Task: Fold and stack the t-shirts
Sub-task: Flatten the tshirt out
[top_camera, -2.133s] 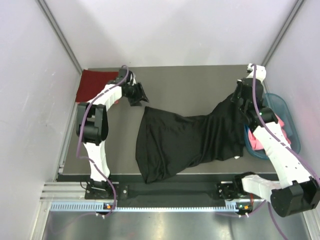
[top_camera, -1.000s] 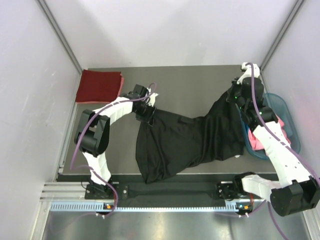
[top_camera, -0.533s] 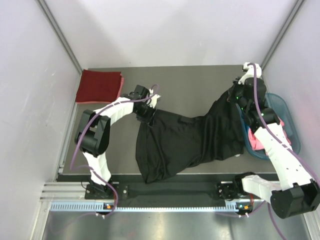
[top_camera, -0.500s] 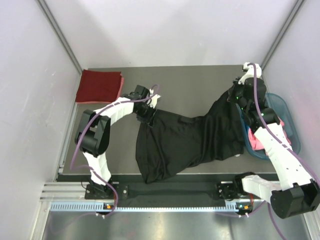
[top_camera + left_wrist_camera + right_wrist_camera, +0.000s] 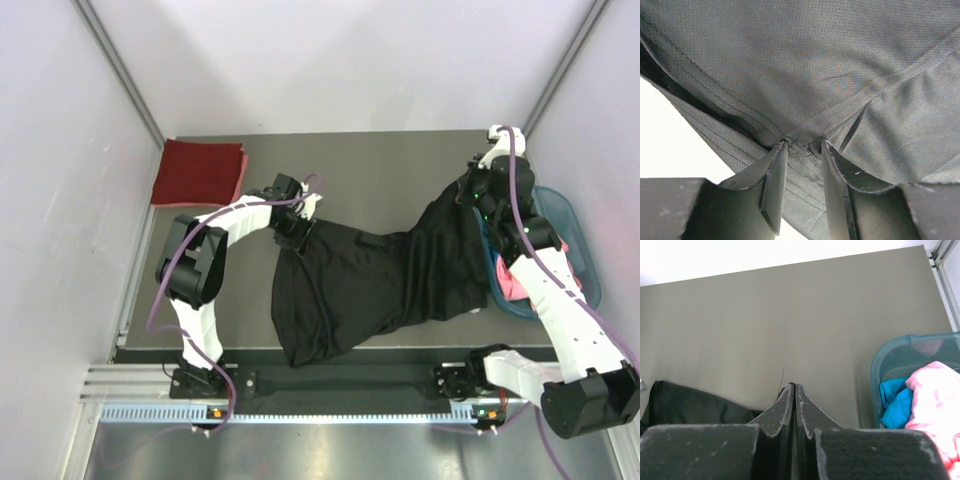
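The large black t-shirt [image 5: 370,280] lies spread over the middle of the table. My left gripper [image 5: 297,228] is down on its far left corner. In the left wrist view its jaws [image 5: 802,150] stand a little apart over a seam of the black cloth [image 5: 840,65], with flat cloth showing between them. My right gripper [image 5: 470,195] is shut on the shirt's far right corner and holds it raised. In the right wrist view its fingers [image 5: 792,390] are pressed together with a sliver of black cloth and a thread at the tip. The dark red t-shirt [image 5: 198,172] lies folded at the far left.
A teal plastic basket [image 5: 585,285] stands at the right edge, beside my right arm. It holds a pink shirt [image 5: 935,400] and a blue shirt [image 5: 895,402]. Bare grey table [image 5: 380,170] lies behind the black shirt. Walls close in on both sides.
My left gripper has come away from beside the dark red shirt, to the right and nearer, and settled onto the black shirt's far left corner. The right gripper has barely shifted.
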